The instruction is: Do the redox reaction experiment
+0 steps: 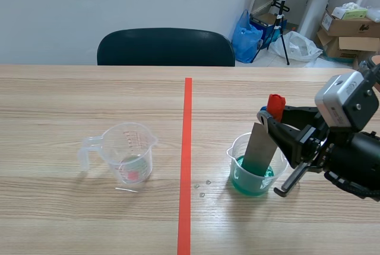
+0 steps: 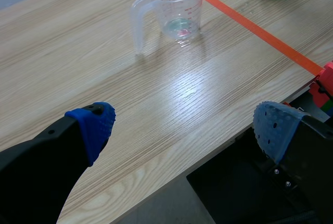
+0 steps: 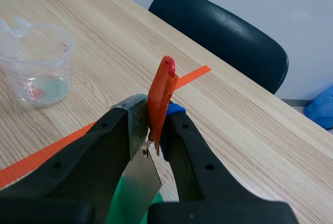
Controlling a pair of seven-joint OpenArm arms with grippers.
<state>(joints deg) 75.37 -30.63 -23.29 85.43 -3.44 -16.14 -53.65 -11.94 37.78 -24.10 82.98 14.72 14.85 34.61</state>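
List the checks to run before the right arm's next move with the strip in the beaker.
1. Right jaws shut on metal strip and its red holder: ok.
2. Strip's lower end in the beaker's green liquid: ok.
3. Beaker upright: ok.
4. Left jaws open, empty: ok.
5. Measuring cup upright, apart from beaker: ok.
6. Table dry beside beaker: not ok, drops.

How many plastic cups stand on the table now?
2. One clear cup with a handle stands left of the orange-red line, almost empty. The other cup stands right of the line, holds green liquid, with a metal strip in it, gripped by the right arm's fingers.
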